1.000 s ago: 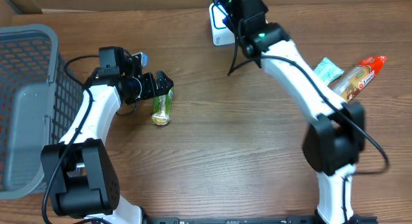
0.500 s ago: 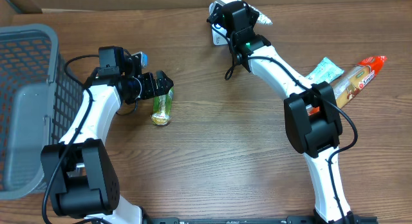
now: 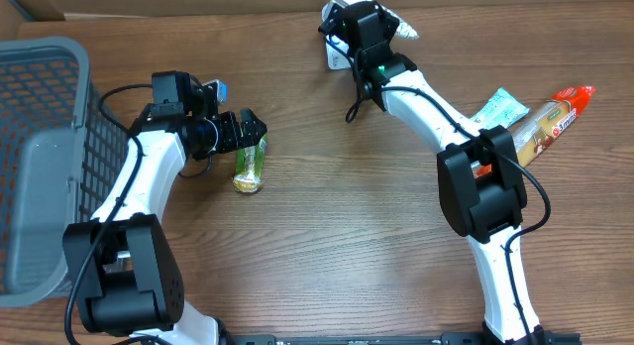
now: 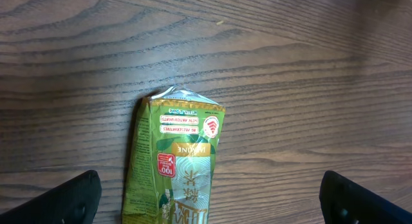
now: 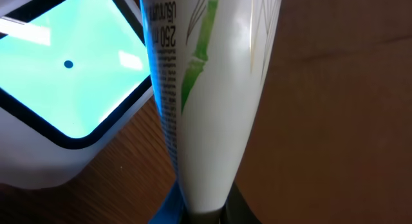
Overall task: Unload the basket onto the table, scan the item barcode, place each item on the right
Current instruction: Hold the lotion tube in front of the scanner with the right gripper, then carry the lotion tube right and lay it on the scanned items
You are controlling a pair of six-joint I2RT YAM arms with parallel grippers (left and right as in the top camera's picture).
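Note:
My right gripper is shut on the narrow end of a white tube with green stripes and small print. In the right wrist view the tube stands just right of the scanner, whose window glows cyan. From overhead the tube pokes out beside the gripper, above the white scanner at the table's far edge. At the left, a green tea packet lies flat on the wood. My left gripper hovers over the packet, open wide, with its fingertips clear on both sides.
A grey mesh basket fills the far left. Right of the right arm lie a long orange-and-brown snack pack and a pale teal packet. Black cables trail by both arms.
A second ago the right arm shifted its pose and turned its wrist by the scanner, bringing the white tube into overhead view. Since half a second ago the right gripper has moved only slightly. The left arm stayed still.

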